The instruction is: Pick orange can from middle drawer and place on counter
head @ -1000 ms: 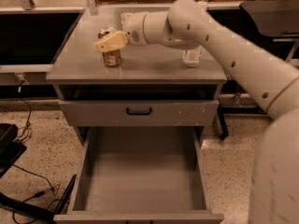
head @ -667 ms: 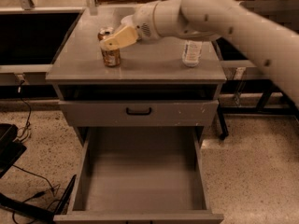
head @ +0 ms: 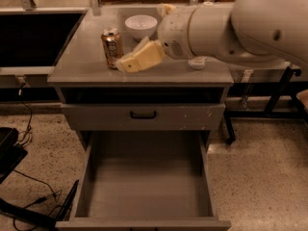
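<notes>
Gripper hangs right beside the can, spread wide open; can upright on counter, label unreadable; drawer open below.

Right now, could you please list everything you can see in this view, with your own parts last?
orange can: one, orange-brown, upright on the counter, left side
counter: one, grey, top of the cabinet
bowl: one, white, on the counter behind the can
bottle: one, clear, on the counter, mostly hidden by the arm
middle drawer: one, grey, pulled open at the bottom
upper drawer: one, grey, black handle, shut
cables: black, on the floor at left
arm: one, white, over the counter from the right
gripper: one, cream, just right of the can
</notes>
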